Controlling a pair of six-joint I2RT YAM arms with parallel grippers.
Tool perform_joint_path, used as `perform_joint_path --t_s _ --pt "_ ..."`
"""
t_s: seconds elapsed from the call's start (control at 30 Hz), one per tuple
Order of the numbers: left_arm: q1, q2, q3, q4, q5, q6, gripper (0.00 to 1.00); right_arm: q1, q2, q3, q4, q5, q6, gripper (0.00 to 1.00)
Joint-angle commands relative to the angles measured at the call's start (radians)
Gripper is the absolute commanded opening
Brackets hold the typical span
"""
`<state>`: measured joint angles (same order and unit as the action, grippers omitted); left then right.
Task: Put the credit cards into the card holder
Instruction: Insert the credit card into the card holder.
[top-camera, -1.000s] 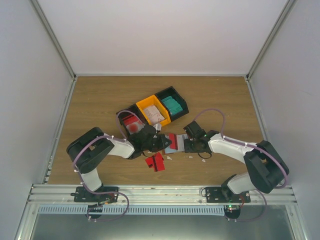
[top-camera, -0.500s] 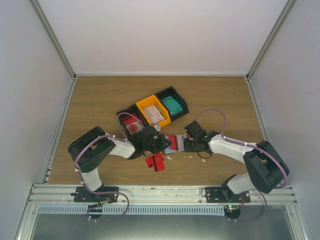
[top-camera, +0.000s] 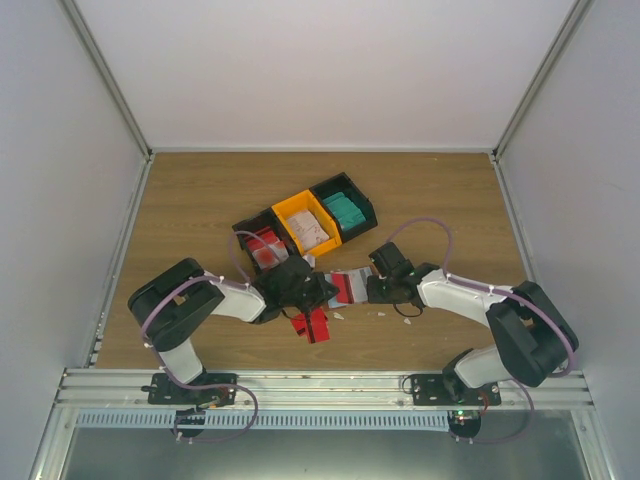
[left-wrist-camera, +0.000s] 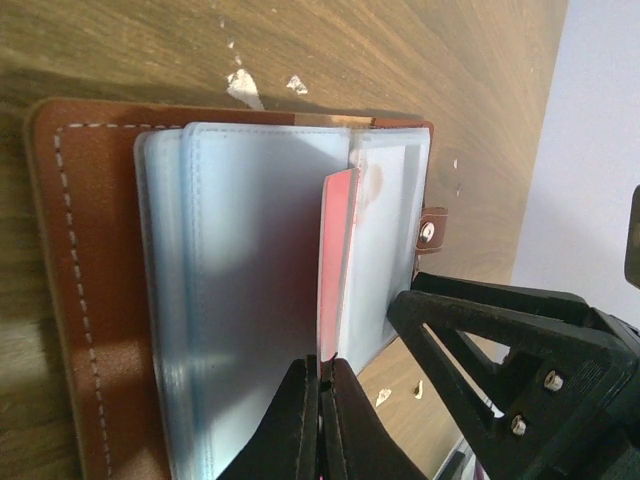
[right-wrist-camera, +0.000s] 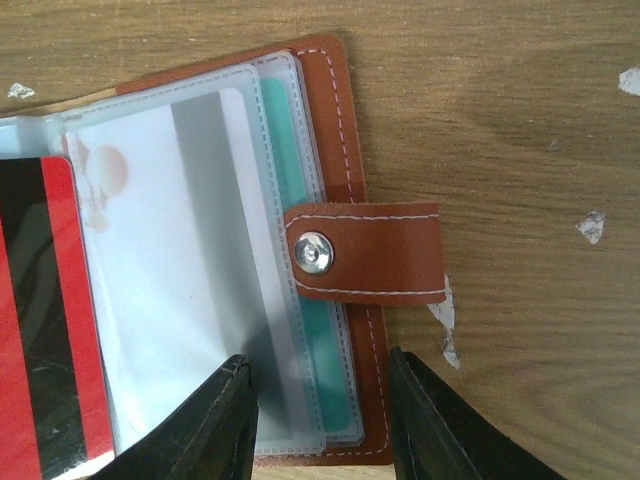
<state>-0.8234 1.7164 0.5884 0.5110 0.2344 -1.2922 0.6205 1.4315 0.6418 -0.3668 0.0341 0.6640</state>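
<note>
- One red card (left-wrist-camera: 338, 260), clamped in my left gripper (left-wrist-camera: 320, 375), sits partway into the open card holder (left-wrist-camera: 90, 280) on the table (left-wrist-camera: 400, 60).
- My right gripper (right-wrist-camera: 318, 400), jaws apart, straddles its snap edge, presumably steadying it.

left arm (top-camera: 215, 292) and right arm (top-camera: 470, 295) reach inward from their bases, elbows bent outward, forearms low, wrists close together at the middle. left tool (left-wrist-camera: 322, 365) has its fingers pinched tight on the edge of a red card (left-wrist-camera: 338, 260). right tool (right-wrist-camera: 320, 362) points down, fingers parted.
</note>
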Motion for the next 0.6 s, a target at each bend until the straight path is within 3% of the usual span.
perform_joint_path --t_s 0.0,0.57 --pt "-0.010 -0.016 -0.015 -0.037 -0.037 -0.005 0.00 -0.004 0.031 -0.042 -0.007 -0.030 0.017 0.36" --pt "-0.008 0.073 0.054 0.020 -0.057 0.007 0.00 -0.004 0.040 -0.056 0.010 -0.101 0.003 0.30"
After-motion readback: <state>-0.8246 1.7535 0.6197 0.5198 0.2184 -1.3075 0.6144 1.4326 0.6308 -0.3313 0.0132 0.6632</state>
